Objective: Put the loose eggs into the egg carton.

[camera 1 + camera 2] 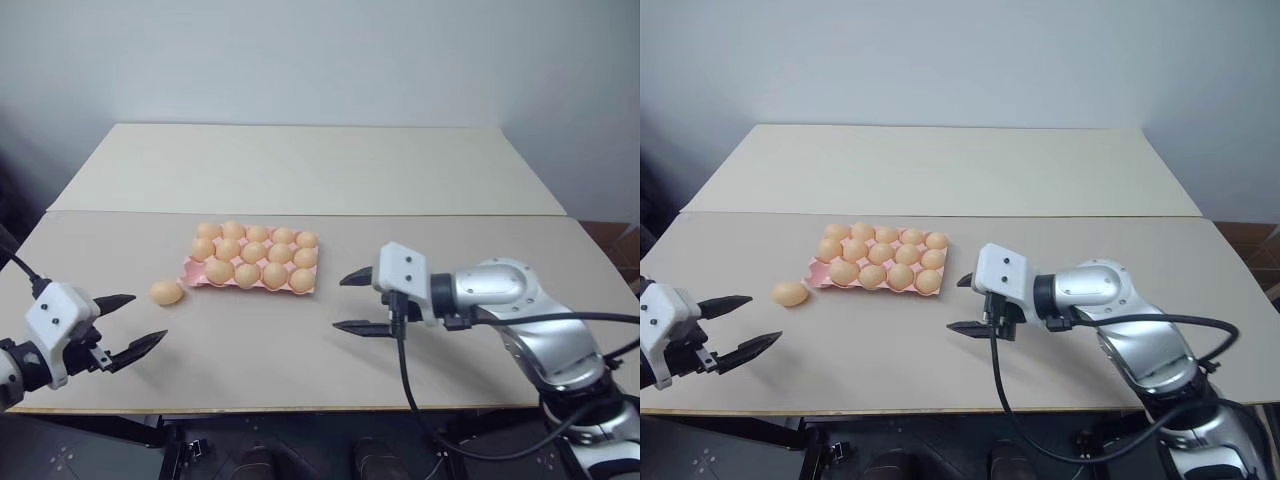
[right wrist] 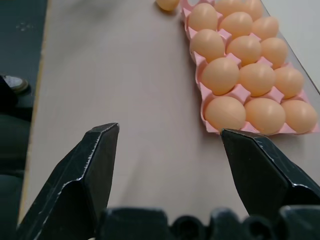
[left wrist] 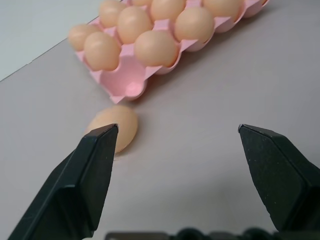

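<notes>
I am holding both end effectors, left (image 1: 128, 326) and right (image 1: 352, 302), spread, empty, above the matte counter (image 1: 300, 170); a smooth loose egg (image 1: 166, 292) is lying beside the moulded pink egg carton (image 1: 196, 275).

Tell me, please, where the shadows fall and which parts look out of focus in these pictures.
Left eye view: even, soft light, with faint shadows under the egg carton and the loose egg. Left wrist view: the left gripper fingers look sharp, the egg beside them is softer. Right wrist view: the right gripper fingers are fairly sharp, the table shows no glare.

Loose egg (image 1: 166, 292) beside nearly full pink carton (image 1: 195, 276).
</notes>
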Tool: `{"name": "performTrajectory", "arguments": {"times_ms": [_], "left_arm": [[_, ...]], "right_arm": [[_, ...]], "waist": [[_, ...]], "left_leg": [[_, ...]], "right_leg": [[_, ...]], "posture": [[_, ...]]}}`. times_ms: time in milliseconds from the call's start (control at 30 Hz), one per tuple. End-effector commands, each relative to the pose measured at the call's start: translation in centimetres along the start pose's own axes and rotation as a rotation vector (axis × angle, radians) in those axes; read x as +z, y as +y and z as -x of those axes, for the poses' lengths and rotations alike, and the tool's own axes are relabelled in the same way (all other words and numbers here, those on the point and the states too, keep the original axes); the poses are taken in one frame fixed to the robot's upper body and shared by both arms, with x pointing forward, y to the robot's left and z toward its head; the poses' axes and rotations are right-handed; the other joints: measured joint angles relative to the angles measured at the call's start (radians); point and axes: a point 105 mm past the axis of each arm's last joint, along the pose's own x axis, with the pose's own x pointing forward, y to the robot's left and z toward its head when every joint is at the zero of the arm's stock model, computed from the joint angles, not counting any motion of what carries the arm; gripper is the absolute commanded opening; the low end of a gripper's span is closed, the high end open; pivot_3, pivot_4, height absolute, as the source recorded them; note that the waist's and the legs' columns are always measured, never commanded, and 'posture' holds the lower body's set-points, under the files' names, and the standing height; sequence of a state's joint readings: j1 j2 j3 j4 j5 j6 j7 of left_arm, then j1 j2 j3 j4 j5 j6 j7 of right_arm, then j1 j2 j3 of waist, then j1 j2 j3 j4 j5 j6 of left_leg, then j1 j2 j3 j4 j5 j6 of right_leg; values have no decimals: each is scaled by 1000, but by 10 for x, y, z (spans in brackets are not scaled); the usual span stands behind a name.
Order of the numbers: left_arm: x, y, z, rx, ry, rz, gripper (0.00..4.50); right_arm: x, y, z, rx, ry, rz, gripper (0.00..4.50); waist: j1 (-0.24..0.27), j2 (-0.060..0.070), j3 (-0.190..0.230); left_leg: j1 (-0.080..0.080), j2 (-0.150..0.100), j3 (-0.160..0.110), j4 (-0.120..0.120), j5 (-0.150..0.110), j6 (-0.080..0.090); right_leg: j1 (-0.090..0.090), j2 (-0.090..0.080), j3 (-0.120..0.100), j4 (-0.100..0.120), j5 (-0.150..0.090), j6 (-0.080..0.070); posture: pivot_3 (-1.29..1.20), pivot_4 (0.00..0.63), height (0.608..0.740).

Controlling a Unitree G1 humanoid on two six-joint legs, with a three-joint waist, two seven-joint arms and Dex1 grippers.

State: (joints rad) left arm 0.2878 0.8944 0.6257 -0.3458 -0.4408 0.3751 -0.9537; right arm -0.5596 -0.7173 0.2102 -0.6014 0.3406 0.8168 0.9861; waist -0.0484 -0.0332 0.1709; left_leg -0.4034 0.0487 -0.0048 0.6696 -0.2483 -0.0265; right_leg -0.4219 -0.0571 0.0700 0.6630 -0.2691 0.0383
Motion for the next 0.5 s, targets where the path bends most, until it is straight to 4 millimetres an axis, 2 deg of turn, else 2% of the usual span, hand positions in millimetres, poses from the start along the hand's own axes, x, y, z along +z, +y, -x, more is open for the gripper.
{"name": "performTrajectory", "arguments": {"times_ms": [33, 100, 233, 500], "left_arm": [[8, 9, 2, 25, -14, -47, 4182], [7, 13, 1, 40, -12, -52, 4182], [2, 33, -7, 116, 7, -66, 4182], [-14, 50, -38, 52, 0, -47, 4182]], "right_arm": [[10, 2, 10, -26, -11, 21, 3774], [9, 2, 11, -36, -2, 17, 3774], [8, 1, 11, -64, 6, 9, 3774], [6, 1, 7, -96, 6, 5, 3774]], "waist": [[3, 0, 0], [5, 0, 0], [6, 0, 0], [7, 0, 0]], "left_leg": [[0, 0, 0, 0, 0, 0], [0, 0, 0, 0, 0, 0], [0, 0, 0, 0, 0, 0], [-1, 0, 0, 0, 0, 0]], "right_leg": [[0, 0, 0, 0, 0, 0], [0, 0, 0, 0, 0, 0], [0, 0, 0, 0, 0, 0], [-1, 0, 0, 0, 0, 0]], "posture": [[0, 150, 740], [0, 150, 740], [0, 150, 740], [0, 150, 740]]}}
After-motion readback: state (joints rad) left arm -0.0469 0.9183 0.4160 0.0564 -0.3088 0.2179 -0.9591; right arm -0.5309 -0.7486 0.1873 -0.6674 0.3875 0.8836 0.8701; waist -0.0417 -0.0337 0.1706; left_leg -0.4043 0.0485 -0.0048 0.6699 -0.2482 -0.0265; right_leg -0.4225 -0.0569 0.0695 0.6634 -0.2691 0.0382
